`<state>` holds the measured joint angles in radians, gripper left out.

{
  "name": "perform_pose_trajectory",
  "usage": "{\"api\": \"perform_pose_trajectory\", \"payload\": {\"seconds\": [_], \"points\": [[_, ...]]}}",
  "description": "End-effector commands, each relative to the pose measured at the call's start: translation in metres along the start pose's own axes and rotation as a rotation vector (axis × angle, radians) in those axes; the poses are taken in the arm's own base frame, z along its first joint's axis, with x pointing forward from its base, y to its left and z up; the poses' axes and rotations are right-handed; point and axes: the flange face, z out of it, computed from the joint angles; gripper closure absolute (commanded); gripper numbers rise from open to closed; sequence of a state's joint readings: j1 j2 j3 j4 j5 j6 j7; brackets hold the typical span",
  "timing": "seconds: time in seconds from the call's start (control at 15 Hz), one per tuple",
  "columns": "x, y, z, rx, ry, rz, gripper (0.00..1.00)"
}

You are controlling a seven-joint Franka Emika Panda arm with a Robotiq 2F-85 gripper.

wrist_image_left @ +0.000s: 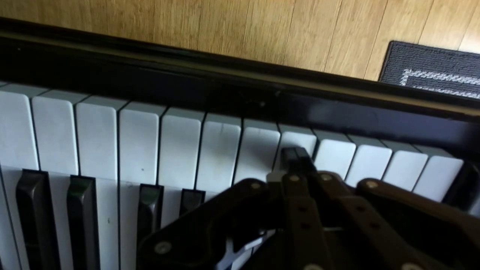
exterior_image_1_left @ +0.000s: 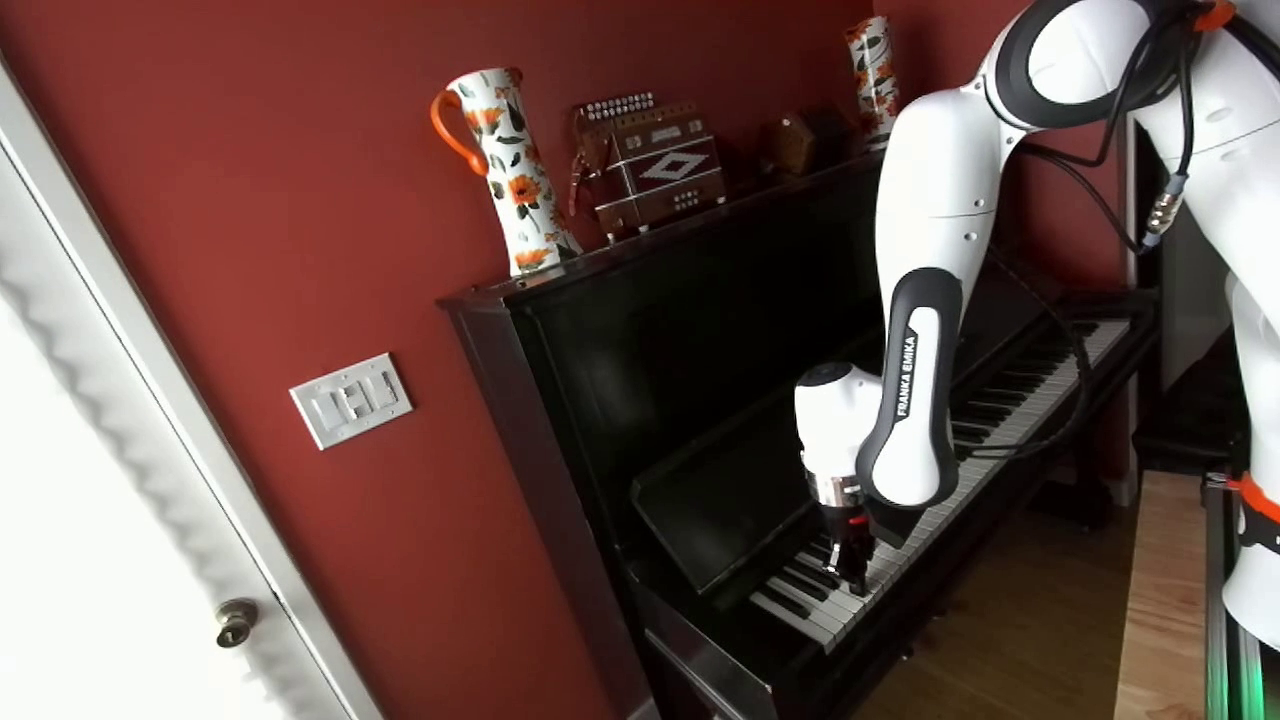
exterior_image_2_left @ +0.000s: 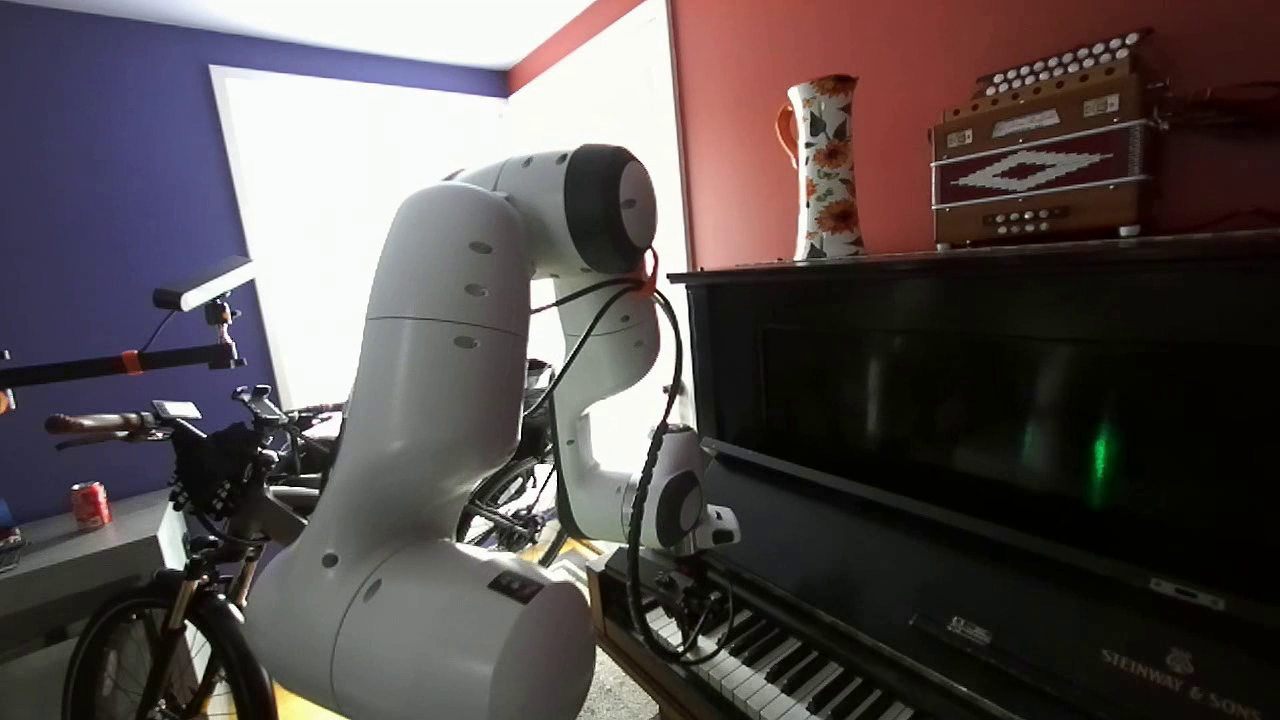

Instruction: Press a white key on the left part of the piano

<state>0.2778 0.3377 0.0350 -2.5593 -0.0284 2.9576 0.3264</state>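
Observation:
The glossy black upright piano [exterior_image_1_left: 690, 340] stands against the red wall. It also shows in an exterior view [exterior_image_2_left: 980, 420], with its row of white and black keys. In the wrist view its dark front rail [wrist_image_left: 168, 75] runs beyond the white keys. My gripper [wrist_image_left: 294, 152] is shut and empty, fingertips together and pointing down over the front part of a white key [wrist_image_left: 300, 139]. I cannot tell whether the tips touch or press it. In an exterior view the gripper [exterior_image_1_left: 856, 583] is low over the keys near the piano's near end. Its tips are hard to make out in an exterior view [exterior_image_2_left: 700, 610].
Black keys [wrist_image_left: 150, 204] rise left of the gripper in the wrist view. A flowered jug [exterior_image_1_left: 515, 170] and an accordion [exterior_image_1_left: 660, 160] stand on the piano top. A cable [exterior_image_2_left: 640, 560] loops by the wrist. A dark mat [wrist_image_left: 431, 69] lies on the wooden floor.

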Motion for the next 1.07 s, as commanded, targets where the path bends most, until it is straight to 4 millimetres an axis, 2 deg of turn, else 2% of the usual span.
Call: {"api": "perform_pose_trajectory", "payload": {"seconds": [0.0, 0.53, 1.0], "points": [[0.0009, -0.0007, 0.0096, 0.001, 0.004, 0.012, 1.00], [0.0003, -0.0020, 0.0176, 0.004, -0.013, 0.011, 1.00], [-0.0001, -0.0025, 0.0168, 0.003, -0.013, 0.010, 1.00]]}}
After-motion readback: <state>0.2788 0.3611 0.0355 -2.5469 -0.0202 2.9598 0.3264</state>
